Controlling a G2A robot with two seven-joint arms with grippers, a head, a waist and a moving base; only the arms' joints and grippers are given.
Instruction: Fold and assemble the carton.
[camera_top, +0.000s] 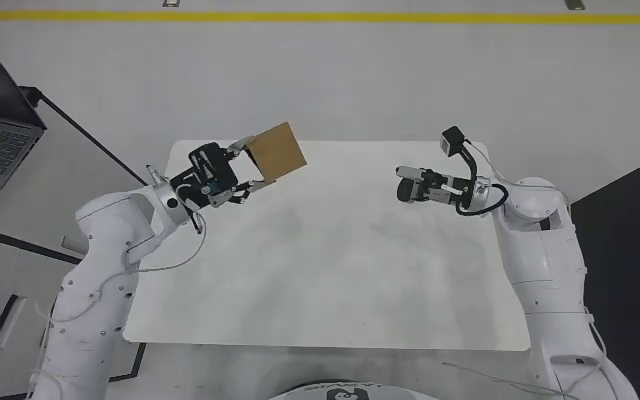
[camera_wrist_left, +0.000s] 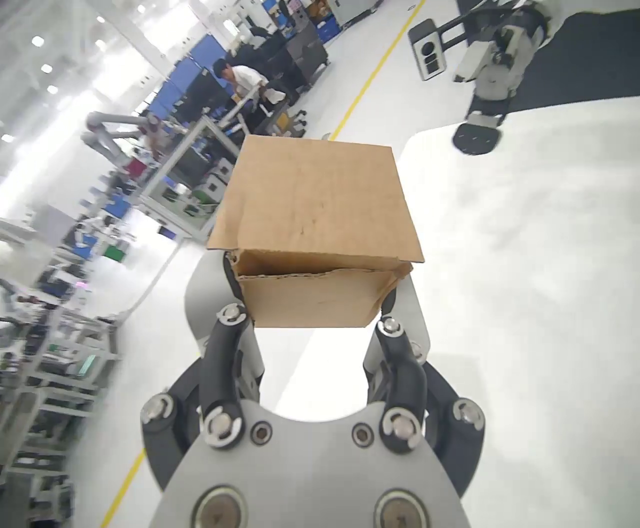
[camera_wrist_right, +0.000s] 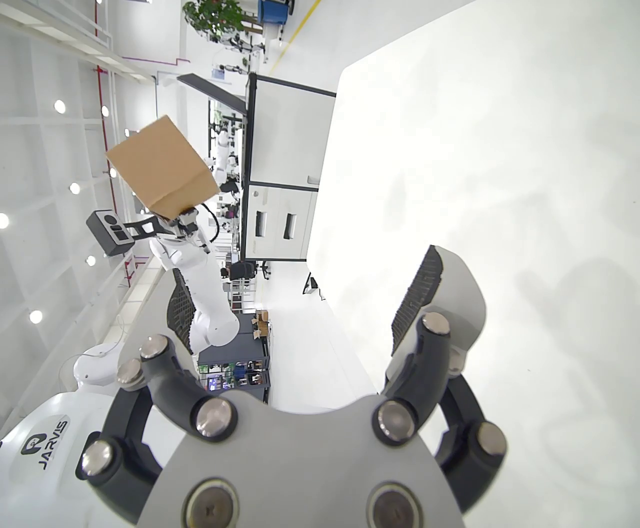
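Note:
The brown cardboard carton (camera_top: 277, 152) is assembled into a box shape and held in the air above the table's far left corner. My left gripper (camera_top: 243, 170) is shut on it, one finger on each side of its near end (camera_wrist_left: 310, 295). The carton (camera_wrist_right: 161, 167) also appears far off in the right wrist view, raised on the left arm. My right gripper (camera_top: 402, 186) hovers over the right side of the table, open, with nothing between its ribbed pads (camera_wrist_right: 419, 295).
The white table (camera_top: 330, 270) is bare across its middle and front. A laptop (camera_top: 15, 125) sits off the table at the far left. A yellow floor line (camera_top: 320, 16) runs behind the table.

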